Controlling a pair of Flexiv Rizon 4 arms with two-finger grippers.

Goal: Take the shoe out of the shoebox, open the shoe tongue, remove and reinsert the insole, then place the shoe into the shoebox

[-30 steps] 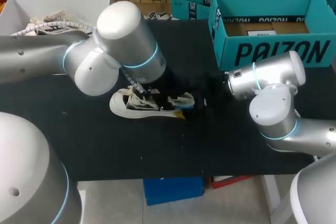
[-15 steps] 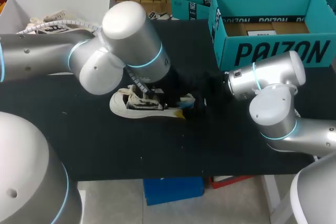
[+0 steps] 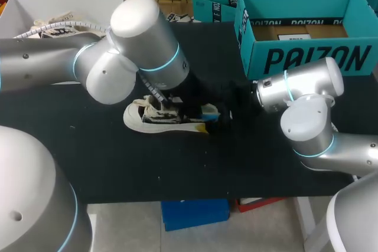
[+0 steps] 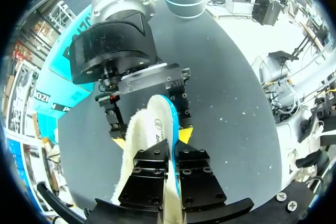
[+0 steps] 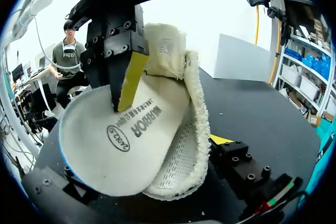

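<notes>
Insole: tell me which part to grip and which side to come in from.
Grip the insole where it stands clear of the shoe, coming from above on the opening's side, one finger on each flat face. It is thin and broad, so a pinch across the faces suits it. The left gripper seems to hold it this way, while the right gripper steadies the shoe.
</notes>
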